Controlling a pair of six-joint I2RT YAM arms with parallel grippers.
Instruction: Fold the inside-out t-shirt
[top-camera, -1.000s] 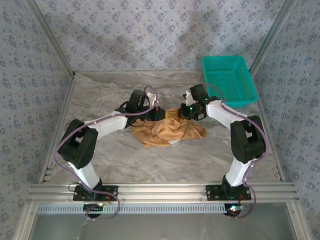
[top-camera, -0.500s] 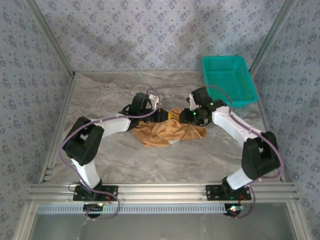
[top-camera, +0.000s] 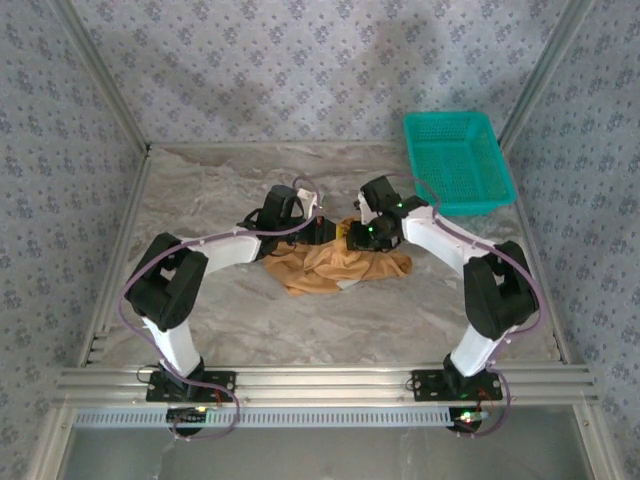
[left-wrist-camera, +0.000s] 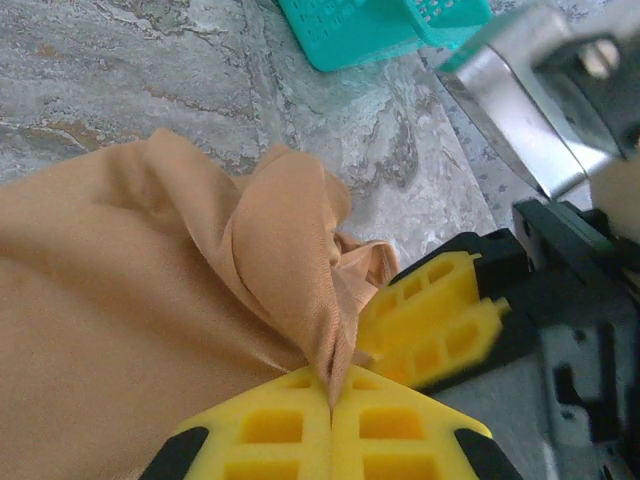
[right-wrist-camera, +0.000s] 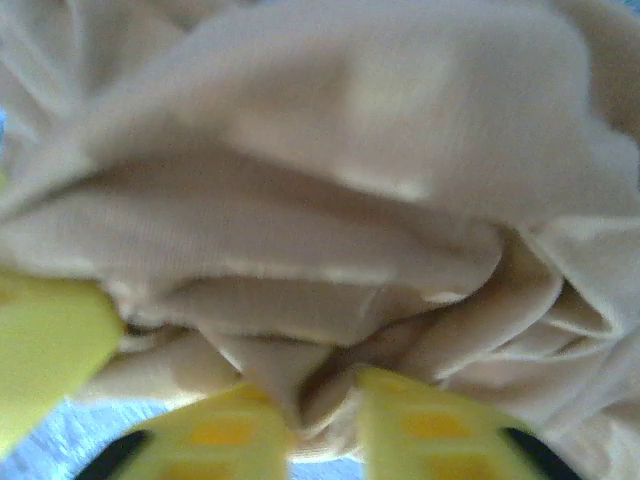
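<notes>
The tan t-shirt lies crumpled in a heap on the marble table, mid-scene. My left gripper sits at the heap's far edge. In the left wrist view this gripper is shut, its yellow fingers pinching a raised fold of the t-shirt. My right gripper is right beside it on the same far edge. In the right wrist view the right gripper has its jaws closing on a bunched fold of the t-shirt. The white label shows at the heap's near edge.
A teal basket stands at the table's back right corner; its corner is also in the left wrist view. Bare marble table surrounds the heap. The right gripper's yellow finger sits very close to my left gripper.
The right gripper has moved left along the shirt's far edge, closing in beside the left gripper. The left gripper has shifted slightly right, still pinching the cloth.
</notes>
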